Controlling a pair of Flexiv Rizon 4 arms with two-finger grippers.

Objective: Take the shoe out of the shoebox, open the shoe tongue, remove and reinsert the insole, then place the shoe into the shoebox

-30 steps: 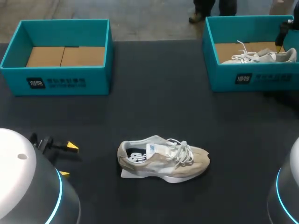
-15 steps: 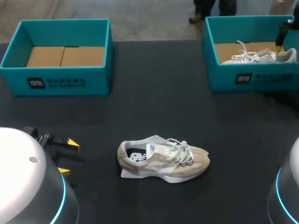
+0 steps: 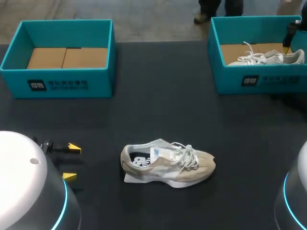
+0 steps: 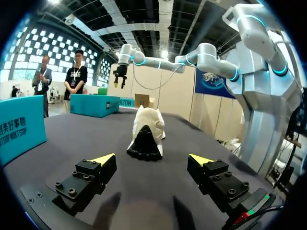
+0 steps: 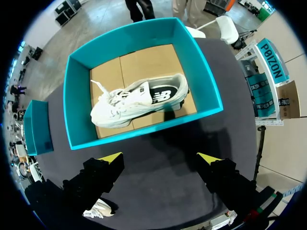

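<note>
Change: left jaws, wide, barely shifted; beige shoe [image 4: 145, 136] ahead of them unmoved.
Right jaws: wide, facing boxed white shoe [image 5: 139, 100].
Meaning: grasp pending.

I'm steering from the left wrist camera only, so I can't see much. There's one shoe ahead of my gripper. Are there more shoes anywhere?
Observer: Yes, a white shoe lies inside the box on the far right.
Operator: What's in the other box?
Observer: The left box shows only brown cardboard inside.
Operator: Where's my other gripper?
Observer: The right gripper hangs open, looking down at the white shoe's box, holding nothing.
</note>
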